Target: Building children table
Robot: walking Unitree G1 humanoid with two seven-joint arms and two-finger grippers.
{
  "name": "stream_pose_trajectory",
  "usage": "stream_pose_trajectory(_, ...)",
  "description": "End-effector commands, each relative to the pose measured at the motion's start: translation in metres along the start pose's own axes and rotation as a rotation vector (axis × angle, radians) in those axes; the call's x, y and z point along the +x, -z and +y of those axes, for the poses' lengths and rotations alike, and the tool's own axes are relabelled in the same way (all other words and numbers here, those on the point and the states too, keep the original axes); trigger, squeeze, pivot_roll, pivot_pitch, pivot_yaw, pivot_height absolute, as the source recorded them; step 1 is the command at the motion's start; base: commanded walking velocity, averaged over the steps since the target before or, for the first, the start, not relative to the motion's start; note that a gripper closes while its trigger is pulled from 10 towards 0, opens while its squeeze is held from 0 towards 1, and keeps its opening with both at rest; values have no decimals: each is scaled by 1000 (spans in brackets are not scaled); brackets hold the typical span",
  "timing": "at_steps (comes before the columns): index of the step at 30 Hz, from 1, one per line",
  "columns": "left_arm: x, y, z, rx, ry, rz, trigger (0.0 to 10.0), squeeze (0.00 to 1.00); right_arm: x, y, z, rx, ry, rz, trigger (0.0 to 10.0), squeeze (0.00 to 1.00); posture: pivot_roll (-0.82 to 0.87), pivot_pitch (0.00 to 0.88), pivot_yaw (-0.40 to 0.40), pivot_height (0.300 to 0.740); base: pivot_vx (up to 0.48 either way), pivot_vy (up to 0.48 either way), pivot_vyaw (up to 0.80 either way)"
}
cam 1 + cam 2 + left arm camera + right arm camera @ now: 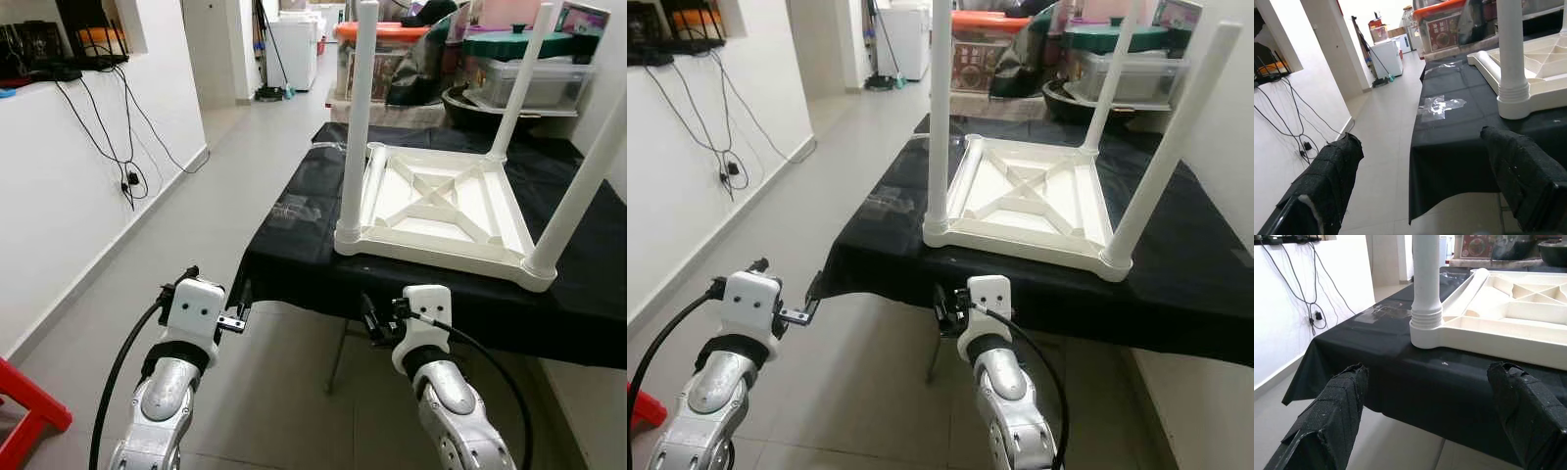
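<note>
A white plastic children's table (441, 206) lies upside down on a black-covered work table (294, 245). Three white legs stand up from it: one at the near left corner (357, 117), one at the near right (586, 181), one at the far right (519, 83). My left gripper (235, 315) hovers open just in front of the cloth's near left corner, its fingers (1327, 181) spread wide. My right gripper (375, 318) is open just before the front edge, in line with the near left leg (1426, 289). Neither holds anything.
Strips of clear tape are stuck on the cloth, left of the white table. Storage boxes and bins (529, 78) crowd the back. A white wall with hanging cables (127, 166) runs along the left. A red stool (29, 416) stands at the lower left on the tiled floor (225, 166).
</note>
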State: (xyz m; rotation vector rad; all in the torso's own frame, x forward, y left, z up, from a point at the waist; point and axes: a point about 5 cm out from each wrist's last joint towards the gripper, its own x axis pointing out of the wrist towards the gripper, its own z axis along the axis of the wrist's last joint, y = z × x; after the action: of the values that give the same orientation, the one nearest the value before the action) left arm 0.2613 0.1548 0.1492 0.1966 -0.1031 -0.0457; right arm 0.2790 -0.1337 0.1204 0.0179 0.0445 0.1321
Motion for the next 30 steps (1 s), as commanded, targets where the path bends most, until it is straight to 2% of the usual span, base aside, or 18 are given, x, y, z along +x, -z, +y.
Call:
stream_pose_trajectory(1, -1, 5, -2, -5, 3, 18, 10000, 0, -1, 2, 3, -2, -8, -4, 10000, 0, 62, 0, -44, 740, 277, 0, 0)
stream_pose_trajectory(30, 0, 6, -1, -3, 6, 16, 10000, 0, 2, 0, 1, -1, 12, -19, 10000, 0, 68, 0, -47, 740, 278, 0, 0)
